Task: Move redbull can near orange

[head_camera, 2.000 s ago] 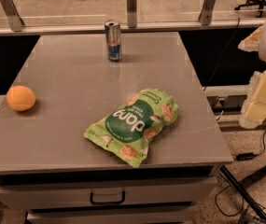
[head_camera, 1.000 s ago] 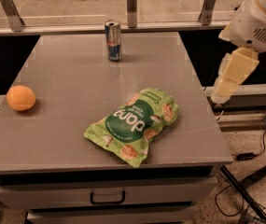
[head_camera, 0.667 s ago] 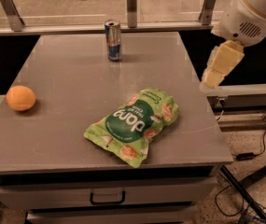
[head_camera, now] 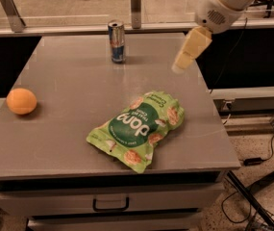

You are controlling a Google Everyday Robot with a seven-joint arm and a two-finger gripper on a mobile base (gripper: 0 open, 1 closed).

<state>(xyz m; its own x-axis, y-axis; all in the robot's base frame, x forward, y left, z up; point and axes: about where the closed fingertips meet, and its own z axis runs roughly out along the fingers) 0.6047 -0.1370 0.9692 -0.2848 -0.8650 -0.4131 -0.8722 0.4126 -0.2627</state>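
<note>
Grey bench (head_camera: 69, 129): redbull can (head_camera: 117, 41) upright at the far edge, orange (head_camera: 21, 101) by the left edge. Over the right edge hangs the gripper (head_camera: 182, 61), spread or closed I cannot tell; best approach level, taking the can mid-body.

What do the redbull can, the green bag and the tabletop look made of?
The redbull can: likely thin metal, glossy blue-silver print, bright silver top. The green bag: seemingly plastic film, crinkled with soft sheen. The tabletop: smooth grey surface, faint reflections; metal or laminate, cannot tell. The gripper hangs above the tabletop's right side, apart from the can.
</note>
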